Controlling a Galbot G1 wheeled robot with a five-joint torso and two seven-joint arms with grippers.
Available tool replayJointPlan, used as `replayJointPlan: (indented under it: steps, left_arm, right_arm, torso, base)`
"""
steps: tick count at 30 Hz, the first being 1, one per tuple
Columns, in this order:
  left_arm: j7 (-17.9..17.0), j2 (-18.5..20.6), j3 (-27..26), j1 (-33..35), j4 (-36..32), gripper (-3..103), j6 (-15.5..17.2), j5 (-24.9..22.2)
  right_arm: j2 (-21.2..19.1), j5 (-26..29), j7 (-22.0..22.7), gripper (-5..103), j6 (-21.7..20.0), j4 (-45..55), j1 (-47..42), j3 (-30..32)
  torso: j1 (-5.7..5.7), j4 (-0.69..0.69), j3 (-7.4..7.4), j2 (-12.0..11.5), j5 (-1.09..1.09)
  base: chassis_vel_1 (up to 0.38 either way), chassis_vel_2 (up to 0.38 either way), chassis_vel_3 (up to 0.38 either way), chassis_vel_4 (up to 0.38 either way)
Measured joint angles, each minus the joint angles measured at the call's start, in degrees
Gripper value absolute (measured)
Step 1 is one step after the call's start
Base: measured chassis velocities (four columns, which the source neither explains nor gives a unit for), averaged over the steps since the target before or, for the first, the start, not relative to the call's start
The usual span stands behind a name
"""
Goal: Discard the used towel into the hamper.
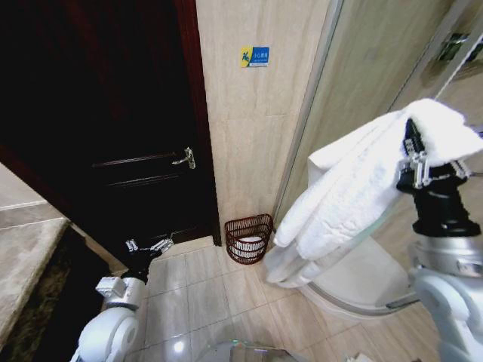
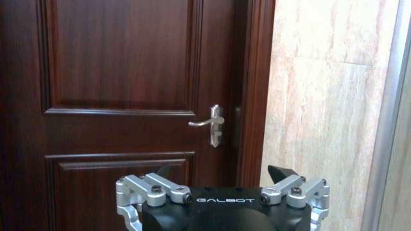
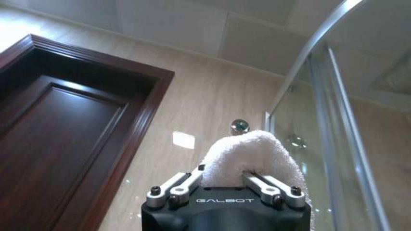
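The right gripper [image 1: 413, 162], raised at the right of the head frame, is pinching a white towel [image 1: 355, 192]; the towel drapes over the gripper and hangs down toward the lower centre of the frame. In the right wrist view the towel [image 3: 247, 156] bulges up between the two fingers, which press against its sides. The left gripper [image 1: 149, 246] sits low at the lower left of the head frame, with its fingers spread and nothing between them; in the left wrist view the gripper [image 2: 223, 179] points at a dark wooden door [image 2: 122, 96] with a metal handle [image 2: 211, 123]. Farther off, the hamper [image 1: 248, 238] stands on the tiled floor [image 1: 204, 290] at lower centre, against the beige wall [image 1: 253, 113], between the door frame and the glass shower enclosure [image 1: 370, 68]. White material lies inside the hamper. A small blue-and-yellow sign [image 1: 254, 56] is fixed to the wall above.
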Motion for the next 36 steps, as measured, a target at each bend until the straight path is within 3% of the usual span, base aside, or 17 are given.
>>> replayJointPlan:
  steps: [11,17,23,28,36]
  left_arm:
    - [0.0,0.0,0.0,0.0,0.0,100,0.0,0.0]
    - [0.0,0.0,0.0,0.0,0.0,100,0.0,0.0]
    - [0.0,0.0,0.0,0.0,0.0,100,0.0,0.0]
    - [0.0,0.0,0.0,0.0,0.0,100,0.0,0.0]
    - [0.0,0.0,0.0,0.0,0.0,100,0.0,0.0]
  right_arm:
    - [-1.3,-0.2,-1.0,10,-0.3,-3.5,7.5,-9.5]
    - [1.9,-1.1,-1.1,10,-1.2,-8.8,16.4,-15.6]
    - [2.3,-1.4,-1.4,10,-1.4,-12.6,21.5,-18.5]
    - [3.4,-1.6,-0.9,10,-2.5,-18.2,33.2,-24.3]
    - [5.6,-2.8,-1.2,10,-1.9,-25.4,43.1,-31.9]
  torso:
    - [0.00,-0.01,0.01,0.0,-0.01]
    - [0.02,-0.01,0.02,0.0,0.01]
    - [0.02,-0.02,0.03,0.0,0.01]
    - [0.02,0.00,0.03,0.1,-0.02]
    - [0.03,-0.02,0.04,0.1,0.02]
  base:
    - [0.000,0.000,0.000,0.000]
    - [0.000,0.000,0.000,0.000]
    - [0.000,0.000,0.000,0.000]
    - [0.000,0.000,0.000,0.000]
    - [0.000,0.000,0.000,0.000]
